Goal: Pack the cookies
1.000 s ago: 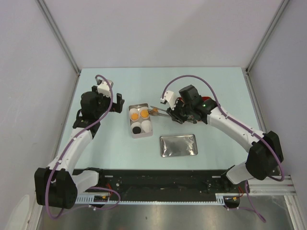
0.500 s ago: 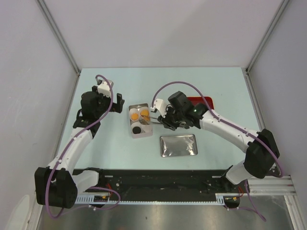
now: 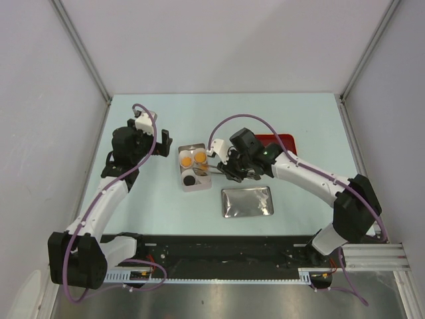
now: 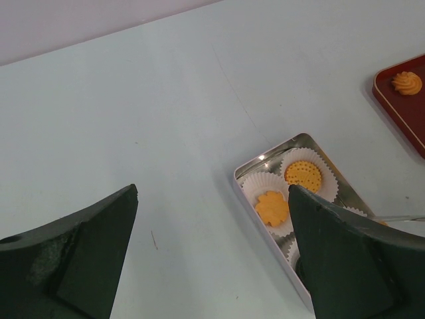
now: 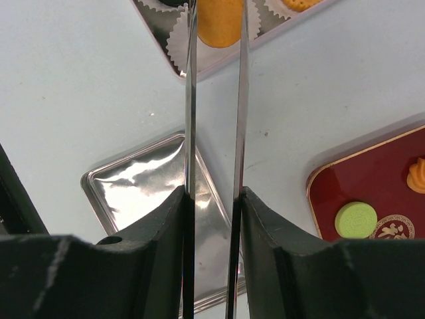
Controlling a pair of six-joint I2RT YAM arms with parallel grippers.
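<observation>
An open metal tin [image 3: 184, 187] holds white paper cups with two orange cookies [image 3: 186, 159] and a black one [image 3: 189, 179]. My right gripper [image 3: 229, 167] is shut on metal tongs [image 5: 190, 100]. The tongs' tips pinch an orange cookie [image 5: 219, 23] over a paper cup at the tin's near right corner. A red tray [image 5: 332, 193] carries a green cookie [image 5: 355, 219] and an orange swirl cookie [image 5: 417, 176]. My left gripper [image 3: 163, 143] is open and empty, left of the tin. In its wrist view [image 4: 212, 252] the tin [image 4: 265, 159] shows two orange cookies [image 4: 272, 208].
The tin's shiny lid [image 3: 247, 201] lies flat in front of the tin, under my right wrist [image 5: 146, 193]. The red tray [image 3: 277, 139] is partly covered by the right arm. Grey walls close off the back and both sides of the table.
My right arm has swung left, carrying the tongs and the orange cookie from the tin's right edge to over the tin. The left arm has not moved.
</observation>
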